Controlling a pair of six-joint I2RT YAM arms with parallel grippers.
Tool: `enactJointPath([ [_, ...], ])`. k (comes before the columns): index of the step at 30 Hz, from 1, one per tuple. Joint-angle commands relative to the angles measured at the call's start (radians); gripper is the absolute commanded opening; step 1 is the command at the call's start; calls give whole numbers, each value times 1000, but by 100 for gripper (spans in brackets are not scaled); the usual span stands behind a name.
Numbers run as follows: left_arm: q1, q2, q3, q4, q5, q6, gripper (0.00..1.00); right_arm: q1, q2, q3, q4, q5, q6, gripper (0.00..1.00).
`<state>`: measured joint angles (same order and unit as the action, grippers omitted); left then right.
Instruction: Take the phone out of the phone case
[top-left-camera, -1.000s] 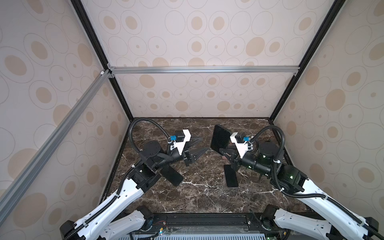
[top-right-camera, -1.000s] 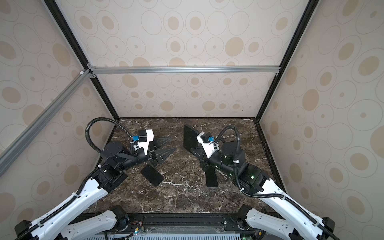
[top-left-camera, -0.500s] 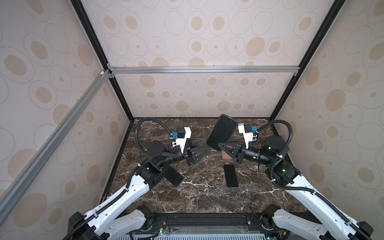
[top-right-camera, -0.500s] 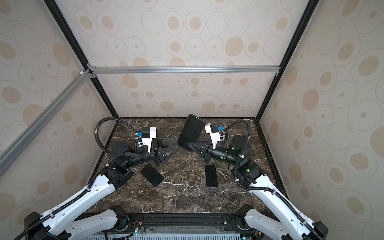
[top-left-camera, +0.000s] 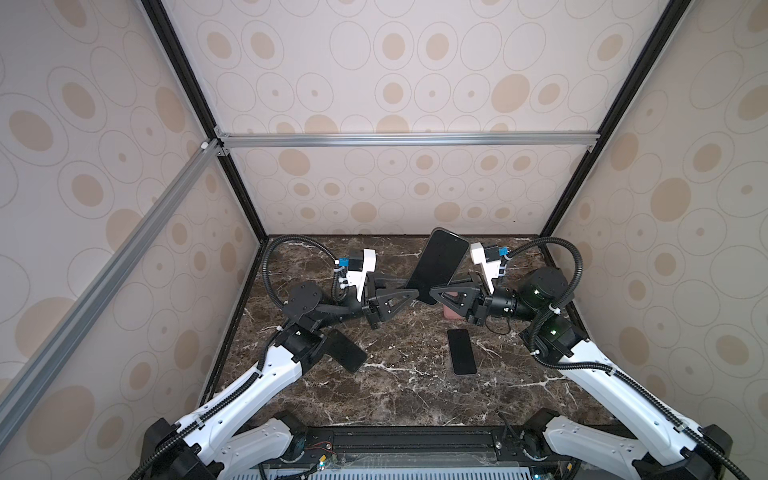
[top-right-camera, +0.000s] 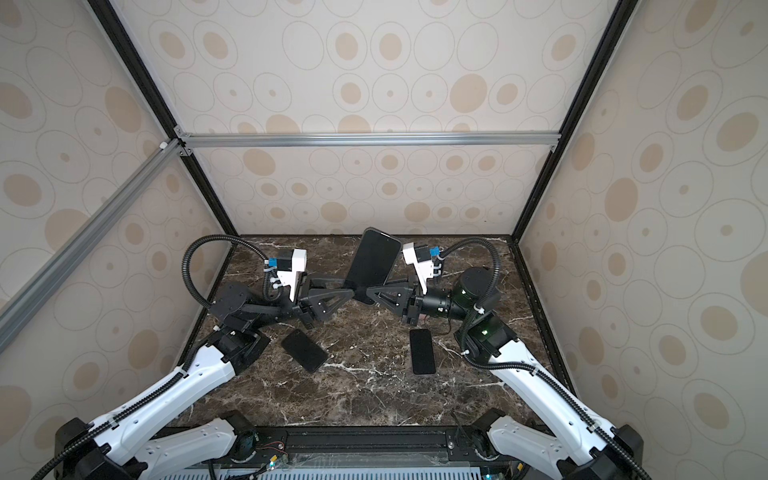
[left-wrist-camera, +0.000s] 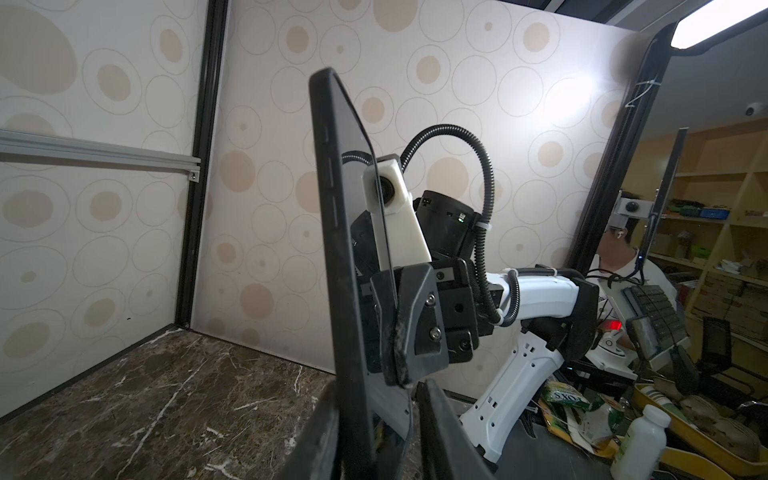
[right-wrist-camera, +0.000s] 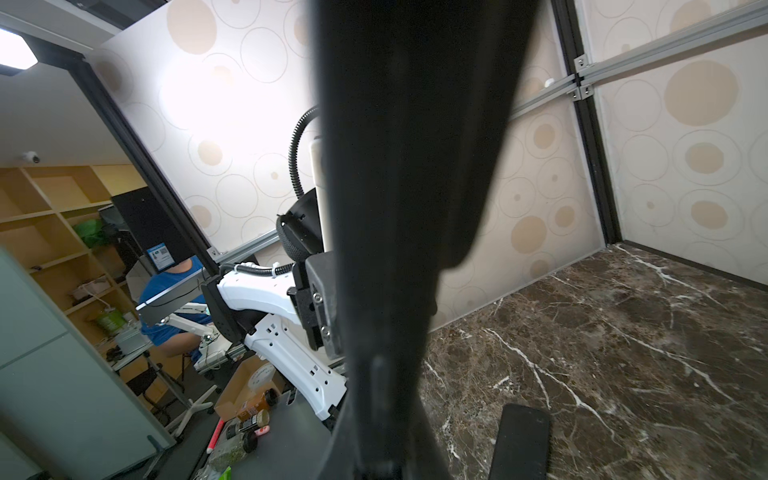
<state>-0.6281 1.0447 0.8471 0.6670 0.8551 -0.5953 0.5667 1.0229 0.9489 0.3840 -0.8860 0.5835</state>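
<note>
A black phone (top-left-camera: 440, 262) (top-right-camera: 374, 257) in its black phone case (left-wrist-camera: 332, 199) stands tilted in the air above the middle back of the marble floor. My right gripper (top-left-camera: 432, 291) (top-right-camera: 369, 291) is shut on its lower end, and the phone stands nearly edge-on as a dark band through the middle of the right wrist view (right-wrist-camera: 415, 166). My left gripper (top-left-camera: 412, 290) (top-right-camera: 352, 291) meets that same lower end from the left. In the left wrist view the phone shows edge-on between the left gripper's (left-wrist-camera: 378, 449) jaws. It rests against one finger (left-wrist-camera: 316, 436), and a gap shows before the other.
Two more black phones lie flat on the floor, one by the left arm (top-left-camera: 347, 353) (top-right-camera: 305, 350) and one near the right arm (top-left-camera: 461, 351) (top-right-camera: 422, 351) (right-wrist-camera: 519, 444). A pink object (top-left-camera: 451, 309) lies under the right gripper. Patterned walls enclose three sides.
The right gripper has lifted and turned the phone so it stands higher and leans right. The left arm has reached right to it, and its jaws have narrowed around the lower end.
</note>
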Motion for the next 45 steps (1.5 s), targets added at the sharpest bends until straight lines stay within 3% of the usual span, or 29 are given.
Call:
enactJointPath([
  [1, -2, -3, 2, 110, 94, -66, 29, -4, 12, 32, 109, -39, 24, 0],
  [11, -4, 40, -12, 247, 151, -157, 14, 0, 37, 46, 101, -65, 10, 0],
  [15, -3, 41, -14, 268, 162, -166, 0, 0, 29, 51, 33, -54, -41, 0],
  [17, -2, 30, -10, 245, 161, -147, 0, 1, 15, 47, -6, -45, -73, 0],
  [19, -2, 13, 8, 161, 151, -84, 0, 0, -9, 49, -76, -21, -128, 11],
  [21, -2, -16, 41, 5, 113, 43, 0, 0, -48, 47, -172, 28, -199, 39],
  [24, -2, -61, 97, -246, 35, 250, 0, -2, -111, 43, -289, 124, -282, 59],
  [27, -2, -93, 137, -418, -45, 396, 0, -2, -173, 51, -381, 223, -346, 64],
  [33, -2, -118, 173, -566, -40, 588, 0, -1, -232, 140, -541, 324, -450, 67],
  [39, -2, -103, 239, -745, 2, 802, 0, -2, -175, 284, -698, 269, -497, 69],
  [45, -2, -63, 289, -842, 39, 894, 0, -2, -104, 349, -682, 141, -429, 69],
])
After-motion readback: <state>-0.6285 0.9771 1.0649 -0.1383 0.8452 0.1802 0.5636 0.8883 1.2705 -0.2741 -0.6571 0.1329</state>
